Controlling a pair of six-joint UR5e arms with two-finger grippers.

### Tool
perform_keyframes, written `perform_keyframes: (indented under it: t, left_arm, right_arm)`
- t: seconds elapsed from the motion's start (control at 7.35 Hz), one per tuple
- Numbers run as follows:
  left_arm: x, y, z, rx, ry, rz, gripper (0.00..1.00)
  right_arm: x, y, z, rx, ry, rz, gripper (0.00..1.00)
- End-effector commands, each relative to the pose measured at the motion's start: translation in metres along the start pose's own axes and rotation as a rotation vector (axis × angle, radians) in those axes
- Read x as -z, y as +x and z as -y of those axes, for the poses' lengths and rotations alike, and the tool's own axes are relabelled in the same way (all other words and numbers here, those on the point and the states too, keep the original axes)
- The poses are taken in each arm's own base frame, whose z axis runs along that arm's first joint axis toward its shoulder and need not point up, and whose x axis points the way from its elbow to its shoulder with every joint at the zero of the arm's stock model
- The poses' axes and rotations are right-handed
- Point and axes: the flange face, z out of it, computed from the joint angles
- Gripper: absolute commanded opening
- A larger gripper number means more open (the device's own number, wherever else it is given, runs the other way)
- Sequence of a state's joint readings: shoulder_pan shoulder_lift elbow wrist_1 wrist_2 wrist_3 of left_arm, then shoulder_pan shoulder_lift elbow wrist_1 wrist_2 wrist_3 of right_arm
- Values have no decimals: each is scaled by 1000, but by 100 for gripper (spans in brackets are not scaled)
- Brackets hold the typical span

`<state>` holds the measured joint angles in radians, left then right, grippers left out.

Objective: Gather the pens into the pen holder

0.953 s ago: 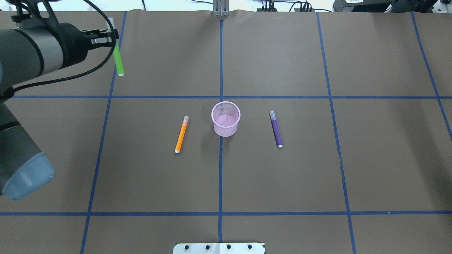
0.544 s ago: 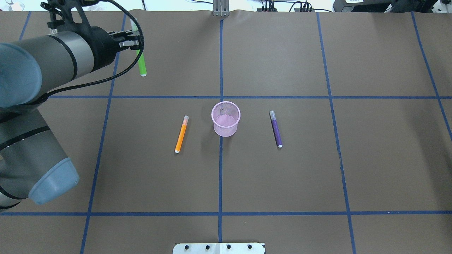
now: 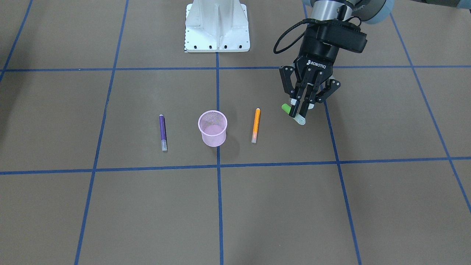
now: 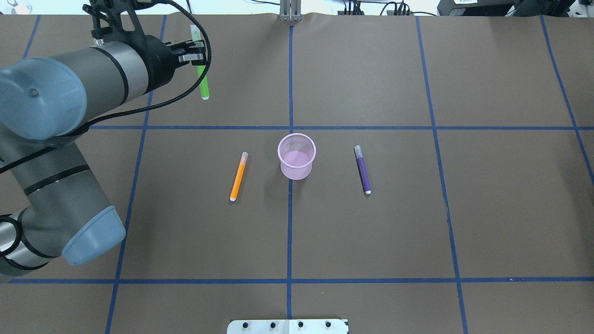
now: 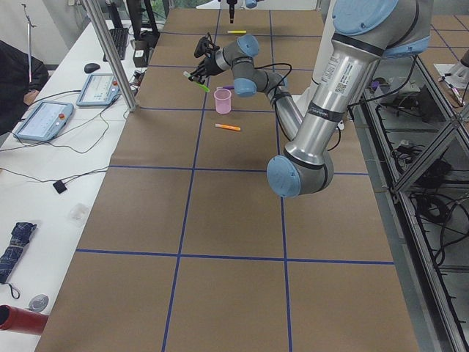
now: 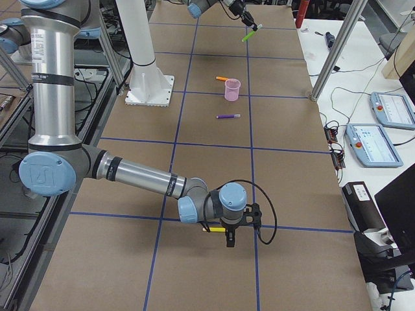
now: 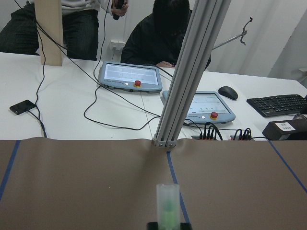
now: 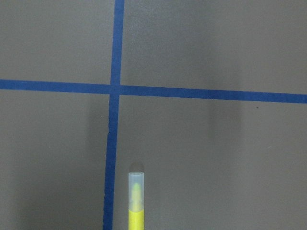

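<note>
Mid table [image 4: 371,232]: orange pen [image 4: 238,178] & purple pen [image 4: 363,172] lie either side of upright pen holder [image 4: 297,172], not touching. Same depth, right end: right claw [image 6: 229,234] low by yellow pen [image 8: 136,206]; open, empty. Farther: left claw [image 4: 197,52] clamped on green pen [image 4: 203,81], off the table. Step: ferrying it. Next, prob.: centre over holder, tip end-down, release.
</note>
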<state>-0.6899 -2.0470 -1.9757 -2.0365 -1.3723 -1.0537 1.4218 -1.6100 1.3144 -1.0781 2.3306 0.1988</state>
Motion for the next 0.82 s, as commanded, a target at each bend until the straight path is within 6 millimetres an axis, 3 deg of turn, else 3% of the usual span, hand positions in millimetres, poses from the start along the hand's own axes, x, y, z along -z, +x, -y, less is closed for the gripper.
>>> perform_keyframes:
  t: [0.0, 0.54, 0.68]
  left_arm:
    - [-4, 1, -2, -2, -4, 4, 0]
    - [-8, 6, -4, -3, -8, 2, 0]
    - [-9, 6, -5, -4, -10, 2, 0]
  right_arm:
    - [-17, -24, 8, -28, -29, 8, 99]
    - [-46, -15, -1, -44, -87, -16, 99]
    - [-49, -17, 4, -39, -88, -23, 99]
